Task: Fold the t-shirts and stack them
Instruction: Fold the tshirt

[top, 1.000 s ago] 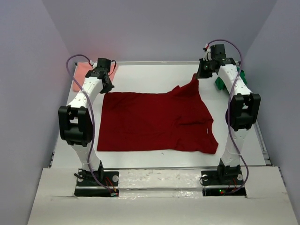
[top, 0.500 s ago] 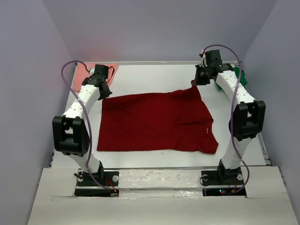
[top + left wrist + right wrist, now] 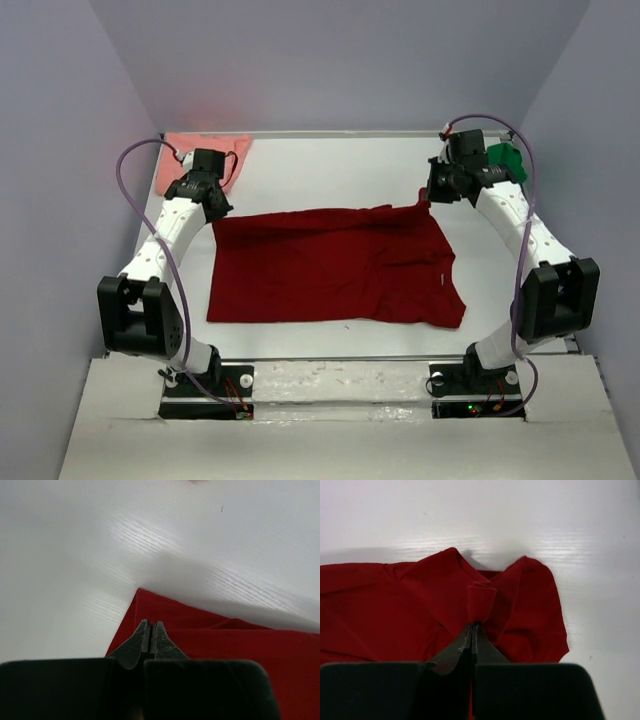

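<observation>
First fold: right gripper (image 3: 474, 626) clamps the dark red t-shirt (image 3: 330, 265) by its far edge, left gripper (image 3: 151, 626) seemingly too; next, lift it toward the table's (image 3: 330, 160) near edge.

A robot lab's test cell. Plain grey walls (image 3: 330, 60) box in a white table (image 3: 330, 165). A left arm (image 3: 165, 232) and a right arm (image 3: 525, 228) are bolted to its edge.

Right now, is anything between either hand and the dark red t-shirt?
Nothing visible. The left hand and the right hand are each shut on the far edge of the dark red t-shirt, at opposite corners.
</observation>
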You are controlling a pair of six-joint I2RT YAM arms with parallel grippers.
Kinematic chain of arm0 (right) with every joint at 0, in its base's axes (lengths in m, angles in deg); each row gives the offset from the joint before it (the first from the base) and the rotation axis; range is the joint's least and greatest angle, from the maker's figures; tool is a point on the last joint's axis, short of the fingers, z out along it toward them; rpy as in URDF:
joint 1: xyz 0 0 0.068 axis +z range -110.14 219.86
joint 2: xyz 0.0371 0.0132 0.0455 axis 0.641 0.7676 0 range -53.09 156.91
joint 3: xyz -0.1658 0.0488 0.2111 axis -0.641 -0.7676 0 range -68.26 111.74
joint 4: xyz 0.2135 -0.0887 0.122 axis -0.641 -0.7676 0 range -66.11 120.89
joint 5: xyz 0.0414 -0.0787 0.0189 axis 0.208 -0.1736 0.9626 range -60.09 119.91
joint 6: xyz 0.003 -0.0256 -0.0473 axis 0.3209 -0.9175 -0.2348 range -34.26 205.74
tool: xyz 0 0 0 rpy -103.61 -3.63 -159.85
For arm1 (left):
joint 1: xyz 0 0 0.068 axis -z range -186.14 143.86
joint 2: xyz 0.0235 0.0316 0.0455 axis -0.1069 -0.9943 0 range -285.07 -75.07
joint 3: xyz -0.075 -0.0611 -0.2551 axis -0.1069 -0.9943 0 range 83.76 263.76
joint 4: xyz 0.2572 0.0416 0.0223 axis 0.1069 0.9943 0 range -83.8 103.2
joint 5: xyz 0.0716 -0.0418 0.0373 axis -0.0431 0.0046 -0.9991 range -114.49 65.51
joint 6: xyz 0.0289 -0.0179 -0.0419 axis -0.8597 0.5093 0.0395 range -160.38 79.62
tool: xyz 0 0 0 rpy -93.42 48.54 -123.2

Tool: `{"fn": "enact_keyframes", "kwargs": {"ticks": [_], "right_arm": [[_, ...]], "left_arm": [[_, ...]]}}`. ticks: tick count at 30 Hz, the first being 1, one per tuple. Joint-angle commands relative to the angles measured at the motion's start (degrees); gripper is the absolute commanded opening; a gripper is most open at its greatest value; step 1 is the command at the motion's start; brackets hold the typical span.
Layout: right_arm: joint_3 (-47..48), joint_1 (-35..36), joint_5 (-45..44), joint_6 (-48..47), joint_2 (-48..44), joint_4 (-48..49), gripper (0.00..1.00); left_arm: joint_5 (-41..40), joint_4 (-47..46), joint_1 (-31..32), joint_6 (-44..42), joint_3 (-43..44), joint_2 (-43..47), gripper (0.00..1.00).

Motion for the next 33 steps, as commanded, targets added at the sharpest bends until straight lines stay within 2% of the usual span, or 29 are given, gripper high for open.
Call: {"fn": "enact_keyframes", "kwargs": {"ticks": [1, 7, 13, 24, 33], "right_arm": [[-3.5, 1.4, -3.1, 1.6, -4.0, 1.6, 0.00], [-6.6, 2.1, -5.6, 2.5, -11.1, -0.3, 0.00], [-7.9, 3.3, -7.0, 3.2, -15.0, -2.7, 0.00], [-11.2, 4.5, -6.5, 4.4, -19.2, -5.1, 0.00], [-12.5, 9.2, -8.5, 7.1, -20.7, -6.7, 0.00]], "left_arm": [[-1.7, 0.8, 0.2, -0.4, -2.6, 4.1, 0.00], [-2.3, 0.3, 0.2, 0.0, -6.3, 7.4, 0.00], [-1.9, 1.5, 0.2, 0.9, -5.9, 9.1, 0.00], [-0.9, 4.5, 0.6, 4.9, -6.3, 10.2, 0.00], [-0.5, 6.8, 2.3, 8.5, -8.2, 10.5, 0.00]]}}
